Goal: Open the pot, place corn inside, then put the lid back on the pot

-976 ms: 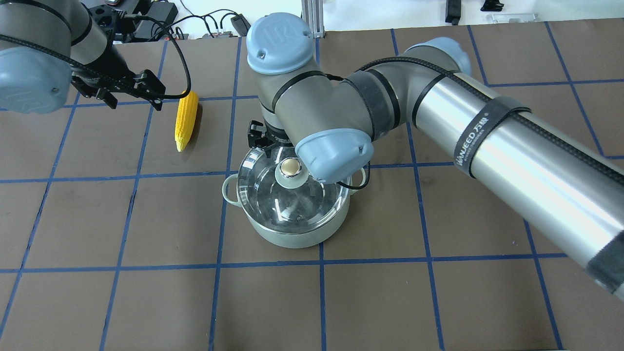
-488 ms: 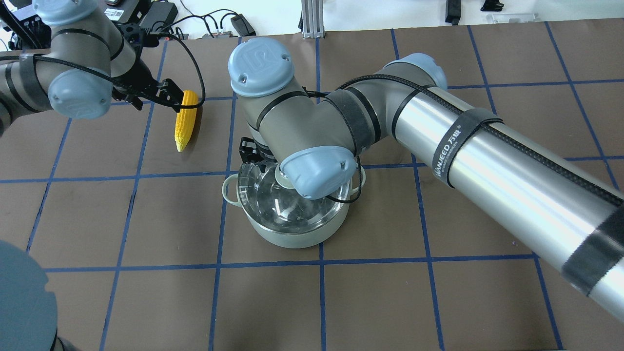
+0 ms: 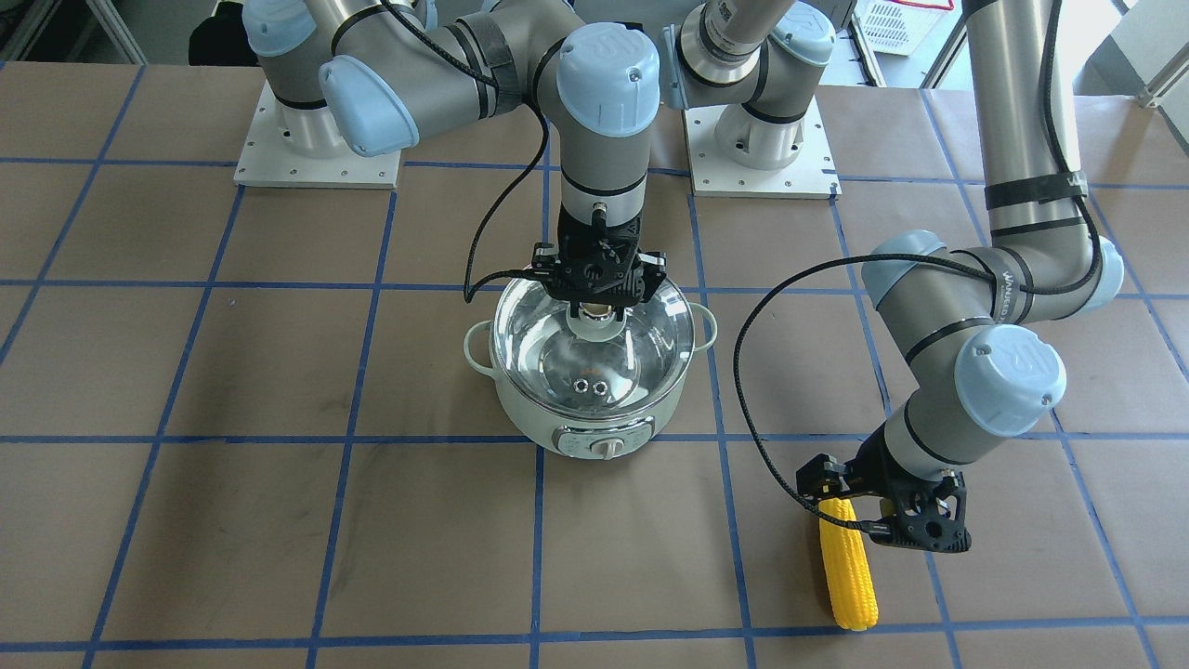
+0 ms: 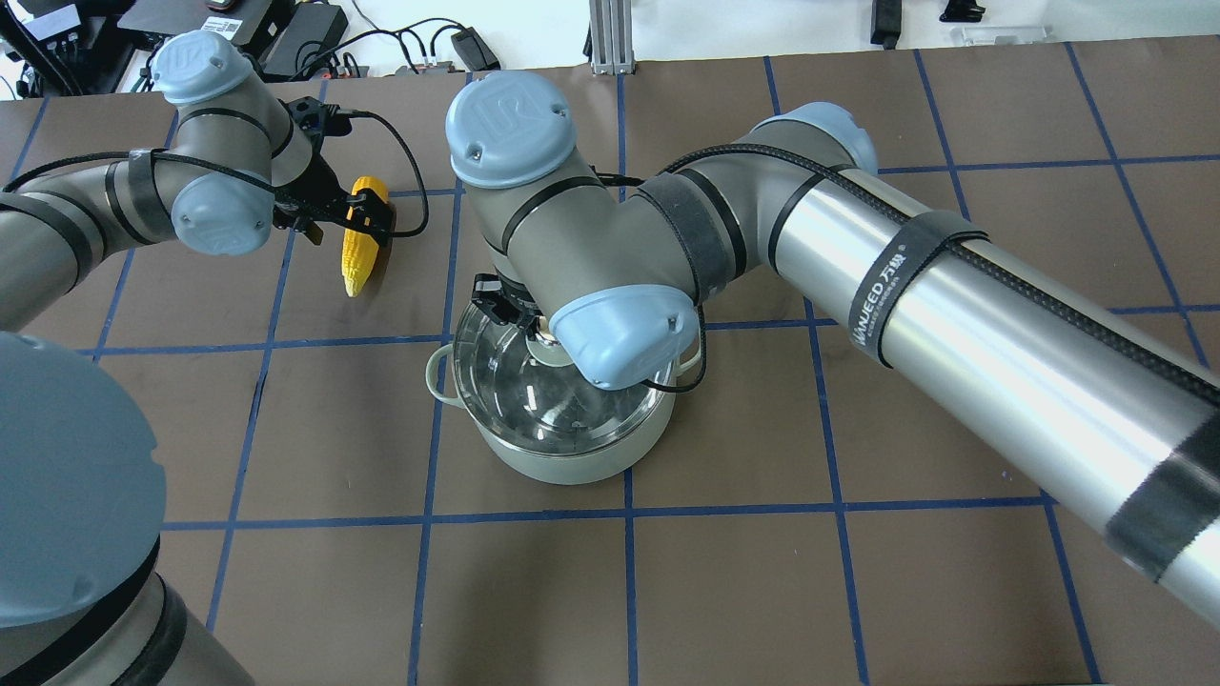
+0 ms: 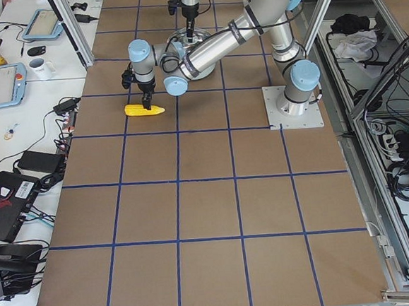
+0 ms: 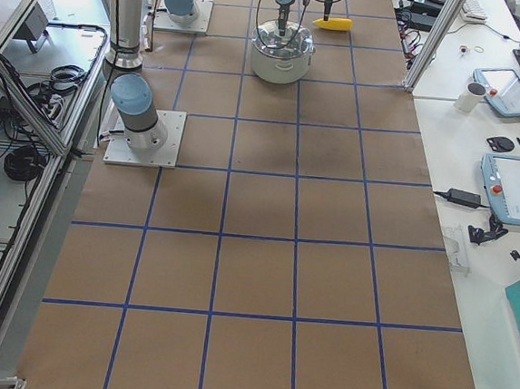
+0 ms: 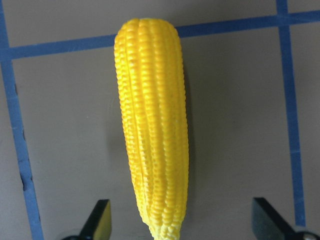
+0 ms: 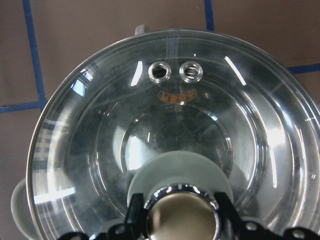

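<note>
The mint-green pot (image 3: 529, 411) stands mid-table with the glass lid (image 3: 641, 348) on it. My right gripper (image 3: 599, 314) reaches straight down and is shut on the lid's beige knob; the right wrist view shows a finger on each side of the knob (image 8: 180, 215) over the lid (image 8: 170, 125). The yellow corn (image 3: 850, 571) lies flat on the table, apart from the pot. My left gripper (image 3: 873, 518) is open and low over the corn. In the left wrist view its fingertips (image 7: 97, 222) straddle the corn (image 7: 152, 125) without touching it.
The table is brown paper with a grid of blue tape lines (image 4: 429, 519). The right arm's wrist and forearm (image 4: 858, 267) hang over the pot (image 4: 572, 457). Cables and power supplies (image 4: 305, 29) lie past the far edge. The arm bases (image 3: 316, 153) stand at the robot's side.
My left gripper has moved right and down over the corn. My right gripper has come down around the lid's knob. The pot has shifted slightly left.
</note>
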Controlling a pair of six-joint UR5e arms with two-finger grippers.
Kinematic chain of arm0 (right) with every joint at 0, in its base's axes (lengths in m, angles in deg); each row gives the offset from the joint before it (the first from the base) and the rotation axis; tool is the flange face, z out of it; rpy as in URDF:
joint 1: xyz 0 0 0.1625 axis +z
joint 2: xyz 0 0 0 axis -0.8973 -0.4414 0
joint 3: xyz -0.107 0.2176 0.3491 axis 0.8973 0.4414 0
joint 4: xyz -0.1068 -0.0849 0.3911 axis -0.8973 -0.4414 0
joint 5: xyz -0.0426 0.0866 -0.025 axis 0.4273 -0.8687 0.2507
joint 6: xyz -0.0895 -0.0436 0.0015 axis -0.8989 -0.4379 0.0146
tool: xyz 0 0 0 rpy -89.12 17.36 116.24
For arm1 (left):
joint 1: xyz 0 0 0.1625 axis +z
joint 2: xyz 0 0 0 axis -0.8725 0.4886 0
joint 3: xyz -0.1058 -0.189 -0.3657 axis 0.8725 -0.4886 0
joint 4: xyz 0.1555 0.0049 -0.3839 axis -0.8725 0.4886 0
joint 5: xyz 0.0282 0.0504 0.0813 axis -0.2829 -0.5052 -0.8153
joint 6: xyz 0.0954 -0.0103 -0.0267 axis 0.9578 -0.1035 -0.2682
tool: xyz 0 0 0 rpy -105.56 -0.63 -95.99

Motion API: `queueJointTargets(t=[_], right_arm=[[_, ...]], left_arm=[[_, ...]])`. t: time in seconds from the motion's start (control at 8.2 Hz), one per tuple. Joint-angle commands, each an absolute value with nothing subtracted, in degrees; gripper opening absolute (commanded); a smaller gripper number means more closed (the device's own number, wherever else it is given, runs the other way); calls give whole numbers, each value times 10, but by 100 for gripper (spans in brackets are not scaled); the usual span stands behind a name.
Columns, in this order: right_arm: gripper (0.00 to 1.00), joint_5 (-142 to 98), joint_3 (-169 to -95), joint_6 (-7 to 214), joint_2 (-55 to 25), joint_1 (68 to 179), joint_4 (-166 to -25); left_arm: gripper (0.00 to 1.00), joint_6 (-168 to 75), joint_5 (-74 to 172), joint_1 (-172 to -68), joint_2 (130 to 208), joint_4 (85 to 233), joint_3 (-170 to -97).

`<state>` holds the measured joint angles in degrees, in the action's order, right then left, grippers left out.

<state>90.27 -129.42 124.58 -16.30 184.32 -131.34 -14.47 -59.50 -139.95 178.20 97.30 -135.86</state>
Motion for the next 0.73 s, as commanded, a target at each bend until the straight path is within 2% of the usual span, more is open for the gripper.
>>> queueJointTargets(t=[0.0,0.37,0.49,0.61], right_arm=[[0,903,-1282,1237,-176,1835,-1312],[0,902,-1255,1091,-250,1724,-1203],[0,896,-1255,1030,-275,1669,-1169],[0,893,-1255,971,-287,1615,-1142]], left_arm=[[100,-145,-594,-1399,1813,969,-1353],[100,-145,-594,-1399,1845,922,-1353],[58,-143,-592,-1399,1847,914,-1352],[1,-146,-592,-1399,1847,915,-1353]])
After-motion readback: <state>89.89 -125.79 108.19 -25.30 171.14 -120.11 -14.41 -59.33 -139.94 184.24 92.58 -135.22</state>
